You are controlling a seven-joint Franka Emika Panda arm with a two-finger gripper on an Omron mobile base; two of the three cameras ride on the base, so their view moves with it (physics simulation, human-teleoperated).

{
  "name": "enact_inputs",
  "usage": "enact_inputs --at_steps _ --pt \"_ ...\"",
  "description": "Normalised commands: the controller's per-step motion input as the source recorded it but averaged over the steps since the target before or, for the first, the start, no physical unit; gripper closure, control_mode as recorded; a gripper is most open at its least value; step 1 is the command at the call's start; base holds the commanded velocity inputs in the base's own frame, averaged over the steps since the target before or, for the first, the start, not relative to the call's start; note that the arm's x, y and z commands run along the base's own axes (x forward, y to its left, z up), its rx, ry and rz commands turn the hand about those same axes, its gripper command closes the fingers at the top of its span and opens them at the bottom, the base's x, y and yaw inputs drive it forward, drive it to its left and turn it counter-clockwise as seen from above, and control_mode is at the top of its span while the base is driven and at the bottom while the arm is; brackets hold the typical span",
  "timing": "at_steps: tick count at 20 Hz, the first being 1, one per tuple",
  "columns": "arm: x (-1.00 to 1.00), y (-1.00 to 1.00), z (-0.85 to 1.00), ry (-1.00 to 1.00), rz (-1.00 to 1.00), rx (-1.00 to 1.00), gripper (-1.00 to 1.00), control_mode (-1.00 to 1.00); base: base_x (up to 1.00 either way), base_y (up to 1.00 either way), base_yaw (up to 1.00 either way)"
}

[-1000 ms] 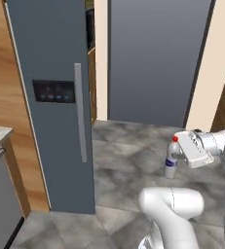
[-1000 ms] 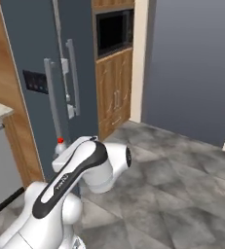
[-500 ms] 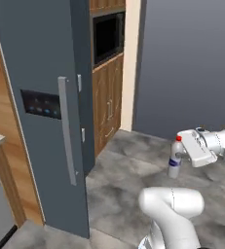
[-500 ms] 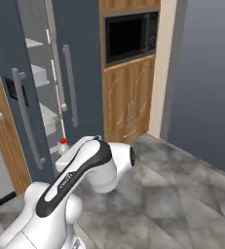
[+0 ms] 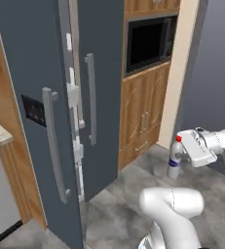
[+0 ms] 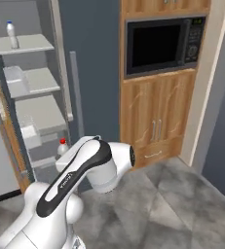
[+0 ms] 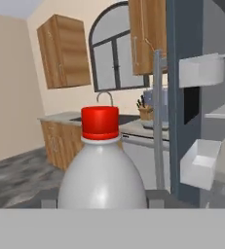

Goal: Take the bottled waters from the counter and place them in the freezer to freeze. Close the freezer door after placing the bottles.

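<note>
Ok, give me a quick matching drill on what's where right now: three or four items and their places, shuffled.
Things:
1. red-capped bottle
2. blue-capped bottle
3. microwave
4. freezer door

Places or states:
A. set in the wooden cabinet wall
B. on the top freezer shelf
C. standing open
D. held in the gripper

Pairs: 1-D, 2-B, 3-A, 4-C

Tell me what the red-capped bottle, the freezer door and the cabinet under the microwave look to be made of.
Red-capped bottle: likely opaque white plastic, glossy, with soft highlights on its rounded shoulder; the cap looks like opaque red plastic.
Freezer door: dark slate-grey, matte, probably painted metal; its long handle is a paler grey bar.
Cabinet under the microwave: brown wood with visible grain, satin finish.
</note>
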Motion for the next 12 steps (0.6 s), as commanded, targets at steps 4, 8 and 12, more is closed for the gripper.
enact_inputs --at_steps 4,8,12 --pt "0.00 0.00 0.00 0.00 0.00 0.00 1.00 1.00 0.63 -1.00 0.59" --pt "0.00 0.00 0.00 0.00 0.00 0.00 1.00 1.00 0.70 -0.89 0.67" --pt "0.00 0.00 0.00 0.00 0.00 0.00 1.00 1.00 0.77 -0.69 0.70"
